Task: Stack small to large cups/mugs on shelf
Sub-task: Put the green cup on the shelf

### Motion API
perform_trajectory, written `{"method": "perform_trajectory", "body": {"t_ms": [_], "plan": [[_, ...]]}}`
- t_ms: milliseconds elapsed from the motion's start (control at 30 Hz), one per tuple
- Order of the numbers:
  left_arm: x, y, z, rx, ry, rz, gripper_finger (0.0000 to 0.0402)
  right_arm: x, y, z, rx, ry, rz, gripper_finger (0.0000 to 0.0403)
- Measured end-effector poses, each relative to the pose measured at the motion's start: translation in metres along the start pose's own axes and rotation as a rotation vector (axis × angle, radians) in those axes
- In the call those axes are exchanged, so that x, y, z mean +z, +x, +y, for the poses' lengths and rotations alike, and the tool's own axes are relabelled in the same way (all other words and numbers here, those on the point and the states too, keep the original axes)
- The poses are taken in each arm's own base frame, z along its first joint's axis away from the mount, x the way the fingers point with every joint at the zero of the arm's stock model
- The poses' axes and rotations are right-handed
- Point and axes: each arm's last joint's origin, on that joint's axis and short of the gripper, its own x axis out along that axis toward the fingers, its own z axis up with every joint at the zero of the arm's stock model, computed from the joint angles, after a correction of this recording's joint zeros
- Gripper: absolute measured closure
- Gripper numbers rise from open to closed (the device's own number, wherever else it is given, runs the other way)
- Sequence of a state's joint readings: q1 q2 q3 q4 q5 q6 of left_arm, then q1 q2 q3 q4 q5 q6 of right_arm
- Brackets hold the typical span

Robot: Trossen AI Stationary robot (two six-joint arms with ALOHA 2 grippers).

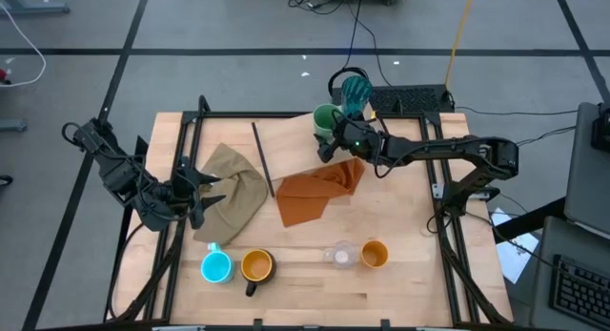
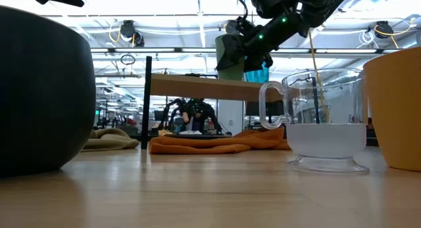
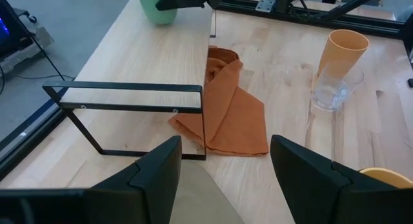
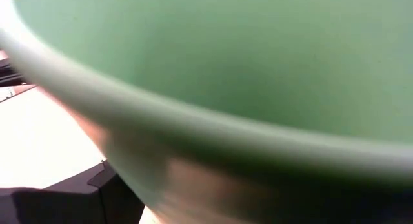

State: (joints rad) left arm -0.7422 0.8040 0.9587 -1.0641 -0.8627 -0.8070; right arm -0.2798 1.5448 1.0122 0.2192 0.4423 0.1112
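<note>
Your right hand (image 1: 335, 138) pinches the green cup (image 1: 325, 119) on the shelf (image 1: 286, 140) at 12 o'clock, by the teal tumbler (image 1: 355, 91). Four cups wait at 6. Left hand (image 1: 195, 199) spread, idle at 9.

Glossy green cup (image 4: 258, 69), clear glass mug (image 2: 322, 119), light wooden tabletop (image 1: 400, 283).

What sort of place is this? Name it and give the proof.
Probably a robotics lab or workshop: loose black cables trail across the grey taped floor, a black computer keyboard sits beside the light wooden worktable, and long ceiling strip lights recede behind.
</note>
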Motion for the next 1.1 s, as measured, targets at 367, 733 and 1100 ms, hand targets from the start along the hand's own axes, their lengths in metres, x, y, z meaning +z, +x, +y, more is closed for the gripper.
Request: {"method": "perform_trajectory", "body": {"t_ms": [367, 733, 1100], "plan": [[0.0001, 0.0000, -0.0005, -0.009, -0.005, 0.005, 0.0163, 0.0016, 0.0001, -0.0003, 0.000, 0.028, -0.015, 0.0048], [0.0004, 0.0000, -0.0013, -0.021, -0.011, 0.009, 0.0163, -0.0030, 0.0001, -0.0008, -0.004, 0.075, 0.030, 0.0048], [0.0004, 0.0000, -0.0013, -0.021, -0.011, 0.009, 0.0163, -0.0035, 0.0001, -0.0010, -0.004, 0.071, 0.034, 0.0048]]}}
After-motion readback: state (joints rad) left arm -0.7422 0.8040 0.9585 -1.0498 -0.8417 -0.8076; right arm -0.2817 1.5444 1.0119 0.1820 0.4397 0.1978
